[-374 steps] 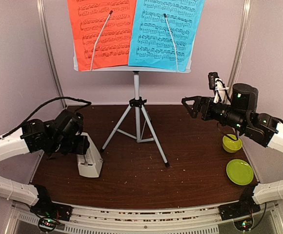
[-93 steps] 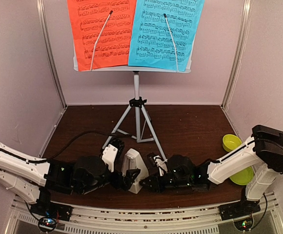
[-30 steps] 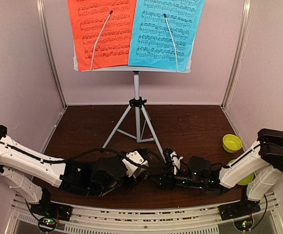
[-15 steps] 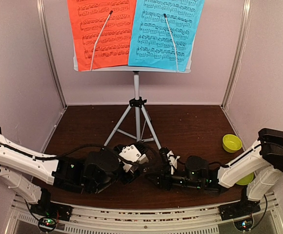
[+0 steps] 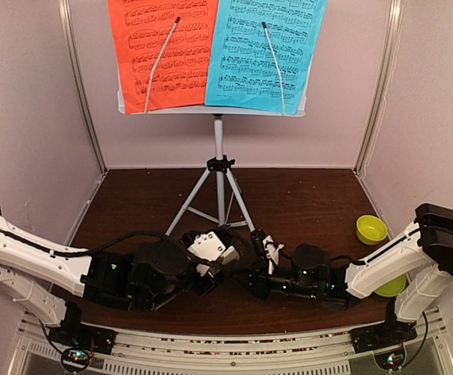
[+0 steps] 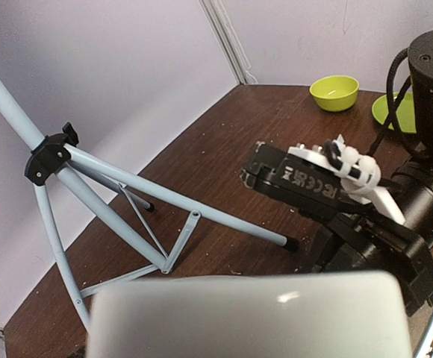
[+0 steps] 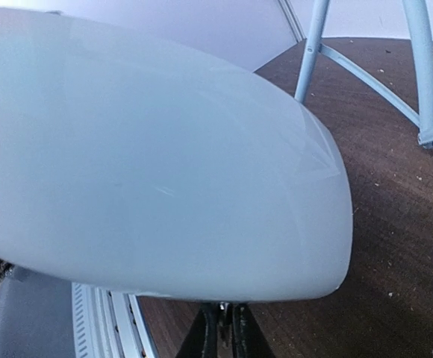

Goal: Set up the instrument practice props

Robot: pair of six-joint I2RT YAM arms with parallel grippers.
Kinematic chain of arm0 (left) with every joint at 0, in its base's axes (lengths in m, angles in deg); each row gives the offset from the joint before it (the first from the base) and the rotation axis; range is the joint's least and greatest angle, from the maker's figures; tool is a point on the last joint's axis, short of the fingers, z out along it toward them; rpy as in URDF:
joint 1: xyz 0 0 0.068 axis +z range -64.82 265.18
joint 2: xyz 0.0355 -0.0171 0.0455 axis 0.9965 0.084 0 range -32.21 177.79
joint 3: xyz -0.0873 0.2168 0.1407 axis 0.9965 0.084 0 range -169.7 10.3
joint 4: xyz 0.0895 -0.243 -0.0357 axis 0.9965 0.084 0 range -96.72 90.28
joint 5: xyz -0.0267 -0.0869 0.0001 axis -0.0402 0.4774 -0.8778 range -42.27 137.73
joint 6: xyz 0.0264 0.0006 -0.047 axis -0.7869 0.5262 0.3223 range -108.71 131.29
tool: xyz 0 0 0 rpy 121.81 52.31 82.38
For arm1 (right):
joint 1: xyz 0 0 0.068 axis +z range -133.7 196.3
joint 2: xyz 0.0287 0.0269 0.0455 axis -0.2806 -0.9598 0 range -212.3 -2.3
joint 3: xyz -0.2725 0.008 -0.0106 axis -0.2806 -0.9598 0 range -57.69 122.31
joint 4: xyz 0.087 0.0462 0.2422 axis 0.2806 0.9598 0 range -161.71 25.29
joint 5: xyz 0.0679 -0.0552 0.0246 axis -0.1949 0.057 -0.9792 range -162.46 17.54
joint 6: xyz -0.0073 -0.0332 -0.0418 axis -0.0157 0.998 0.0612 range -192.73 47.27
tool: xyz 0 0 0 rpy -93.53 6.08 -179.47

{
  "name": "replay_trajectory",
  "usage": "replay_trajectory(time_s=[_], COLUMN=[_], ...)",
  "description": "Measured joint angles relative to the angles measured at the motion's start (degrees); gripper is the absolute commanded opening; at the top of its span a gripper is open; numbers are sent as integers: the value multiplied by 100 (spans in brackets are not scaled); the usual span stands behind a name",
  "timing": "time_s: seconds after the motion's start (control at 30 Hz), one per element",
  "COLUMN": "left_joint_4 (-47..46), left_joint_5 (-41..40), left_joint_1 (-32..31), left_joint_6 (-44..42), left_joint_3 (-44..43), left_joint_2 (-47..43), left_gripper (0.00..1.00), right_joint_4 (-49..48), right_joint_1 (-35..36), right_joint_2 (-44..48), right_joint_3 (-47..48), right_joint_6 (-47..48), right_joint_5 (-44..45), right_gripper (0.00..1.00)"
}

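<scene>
Now, metronome (image 7: 149, 164): pale grey, held up well above the table (image 5: 312, 195), between the two gripper heads and just in front of the tripod's nearest foot. It fills most of the right wrist view and the bottom of the left wrist view.
Left gripper (image 5: 211, 262): grasping the metronome. Its own fingers are hidden behind the grey body in the wrist view.
Right gripper (image 7: 220, 328): fingers drawn close together, with only a thin slit between them, right under the metronome's rounded rim. The tips are hidden there, so whether they nip anything cannot be told.
Music stand (image 5: 219, 195): a silver tripod with black joints, upright at the middle of the table toward the back edge. Its white desk (image 5: 211, 108) sits on top.
Red page (image 5: 160, 51): on the left half of the desk, under a thin wire holder.
Blue page (image 5: 265, 51): on the right half, touching the red page along their inner edges, under its own wire holder.
Lime-green bowl (image 5: 371, 229): by the right edge.
Lime-green plate (image 5: 390, 285): toward the front right corner, partly covered by the right arm.
</scene>
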Motion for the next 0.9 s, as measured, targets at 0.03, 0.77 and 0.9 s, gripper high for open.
replay_trajectory(time_s=[0.03, 0.77, 0.9], left_joint_4=[-7, -1685, -2083], left_joint_5=[4, 356, 452], left_joint_1=[-11, -42, -72], left_joint_6=[-9, -363, -522], left_joint_3=[0, 750, 925], left_joint_2=[-22, -610, -664], left_gripper=[1, 0, 0], right_joint_4=[-2, -656, -1034], right_joint_1=[0, -236, -293], right_joint_2=[0, 789, 793], right_joint_3=[0, -514, -656], right_joint_6=[-35, -1392, -2039], right_joint_5=[0, -286, -452], right_gripper=[0, 0, 0])
